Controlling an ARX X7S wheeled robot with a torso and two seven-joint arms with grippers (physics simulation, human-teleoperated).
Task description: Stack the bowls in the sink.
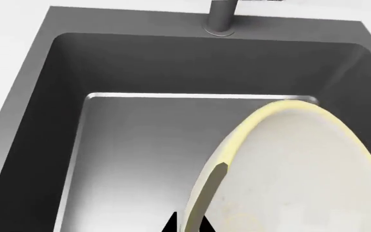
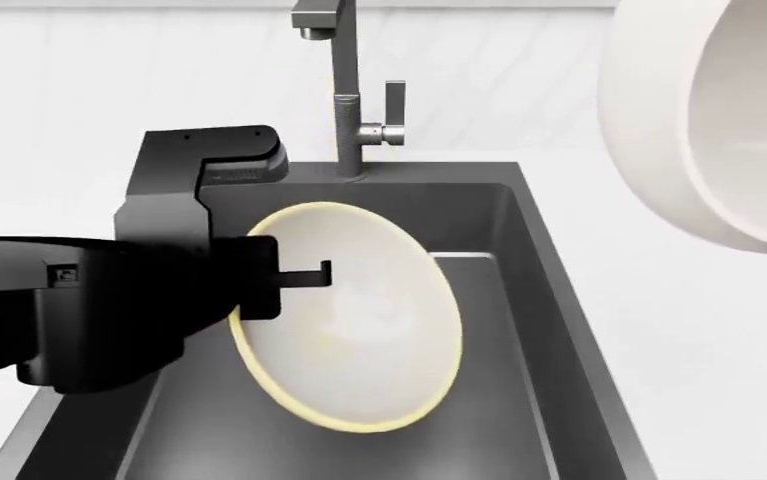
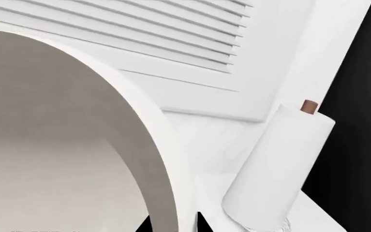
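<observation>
The smaller cream bowl (image 2: pixel 356 330) with a pale yellow rim hangs tilted on its edge over the dark grey sink (image 2: pixel 486 222). My left gripper (image 2: pixel 306 276) is shut on its rim. In the left wrist view the rim of the cream bowl (image 1: pixel 301 164) runs between the two black fingertips of the left gripper (image 1: pixel 186 226), above the sink (image 1: pixel 172 63). The larger white bowl (image 2: pixel 703 120) is held high at the upper right, opening sideways. My right gripper (image 3: pixel 172 225) is shut on the wall of that white bowl (image 3: pixel 50 135); the gripper is out of the head view.
The tall grey faucet (image 2: pixel 346 95) with a side lever stands behind the basin, and its base (image 1: pixel 223 19) shows in the left wrist view. A tall white cylinder (image 3: pixel 277 169) stands on the counter by a louvred white panel (image 3: pixel 172 43). White counter surrounds the sink.
</observation>
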